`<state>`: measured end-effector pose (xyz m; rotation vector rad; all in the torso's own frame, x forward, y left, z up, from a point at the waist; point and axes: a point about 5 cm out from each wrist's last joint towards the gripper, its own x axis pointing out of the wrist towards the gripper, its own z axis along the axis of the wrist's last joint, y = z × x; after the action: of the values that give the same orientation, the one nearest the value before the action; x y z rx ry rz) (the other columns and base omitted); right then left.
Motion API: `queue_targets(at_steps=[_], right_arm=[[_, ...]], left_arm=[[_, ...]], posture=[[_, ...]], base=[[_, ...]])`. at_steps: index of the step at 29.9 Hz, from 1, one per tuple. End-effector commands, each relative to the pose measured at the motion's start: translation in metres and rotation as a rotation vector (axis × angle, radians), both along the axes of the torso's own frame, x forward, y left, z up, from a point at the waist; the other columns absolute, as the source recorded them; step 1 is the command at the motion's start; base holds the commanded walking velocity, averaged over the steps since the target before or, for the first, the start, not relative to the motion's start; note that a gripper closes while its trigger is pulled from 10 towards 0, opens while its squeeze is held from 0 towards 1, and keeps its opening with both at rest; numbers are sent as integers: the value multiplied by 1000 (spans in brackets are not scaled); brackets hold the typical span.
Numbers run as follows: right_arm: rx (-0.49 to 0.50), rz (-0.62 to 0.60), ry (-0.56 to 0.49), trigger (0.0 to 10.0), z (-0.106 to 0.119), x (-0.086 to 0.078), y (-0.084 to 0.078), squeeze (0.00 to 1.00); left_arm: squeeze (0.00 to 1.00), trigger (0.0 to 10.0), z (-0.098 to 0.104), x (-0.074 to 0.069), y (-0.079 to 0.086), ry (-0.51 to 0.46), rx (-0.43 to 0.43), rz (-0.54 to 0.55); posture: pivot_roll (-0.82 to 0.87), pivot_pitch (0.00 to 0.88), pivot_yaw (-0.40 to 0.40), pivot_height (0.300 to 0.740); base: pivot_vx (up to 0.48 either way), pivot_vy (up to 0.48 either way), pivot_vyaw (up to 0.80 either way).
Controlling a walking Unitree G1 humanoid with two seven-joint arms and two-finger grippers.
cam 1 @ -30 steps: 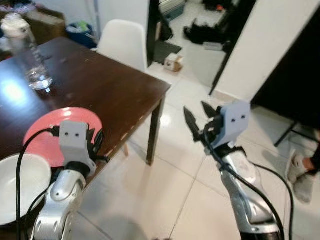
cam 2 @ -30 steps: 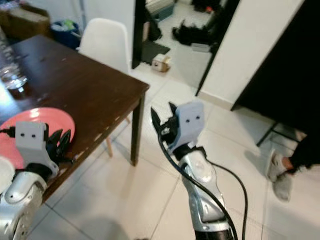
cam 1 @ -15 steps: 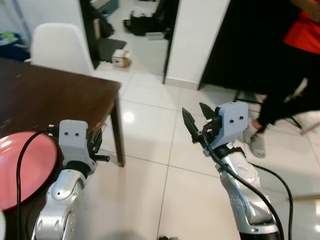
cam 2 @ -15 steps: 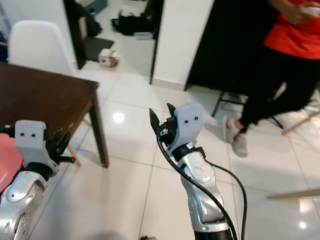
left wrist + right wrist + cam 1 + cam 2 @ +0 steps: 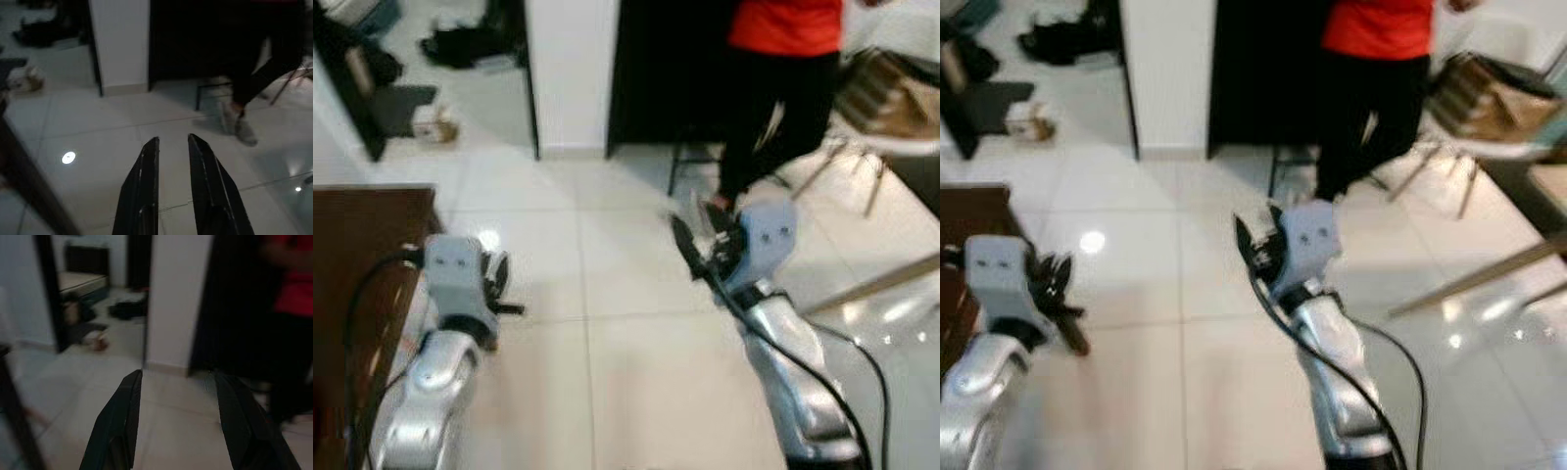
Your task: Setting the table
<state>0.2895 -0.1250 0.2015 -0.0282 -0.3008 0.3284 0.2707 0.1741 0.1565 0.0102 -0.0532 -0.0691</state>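
left claw (image 5: 173, 142) nearly together, gripping nothing | right claw (image 5: 178, 377) gaping wide, empty | both hovering over floor tiles (image 5: 607, 294)

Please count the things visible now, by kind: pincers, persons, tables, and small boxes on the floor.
Pincers: 2 (left pincer, right pincer)
Persons: 1 (person)
Tables: 1 (dark table)
Small boxes on the floor: 1 (box)
Total: 5
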Motion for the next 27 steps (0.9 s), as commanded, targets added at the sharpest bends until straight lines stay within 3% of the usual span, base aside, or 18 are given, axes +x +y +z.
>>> queue_targets(at_steps=[1, 10, 27], right_arm=[[8, 13, 18, 10000, -5, -2, 3, 0], [11, 5, 18, 10000, -6, -3, 3, 0], [40, -43, 11, 10000, -8, -2, 2, 0]], left_arm=[[0, 10000, -7, -3, 5, 30, 9, 18], [0, 10000, -6, -2, 4, 30, 13, 13], [0, 10000, 4, 14, -7, 7, 19, -58]], posture=[[-52, 40, 23, 740], [-49, 39, 34, 740], [-51, 29, 96, 740]], base=[[0, 0, -800], [0, 0, -800], [0, 0, -800]])
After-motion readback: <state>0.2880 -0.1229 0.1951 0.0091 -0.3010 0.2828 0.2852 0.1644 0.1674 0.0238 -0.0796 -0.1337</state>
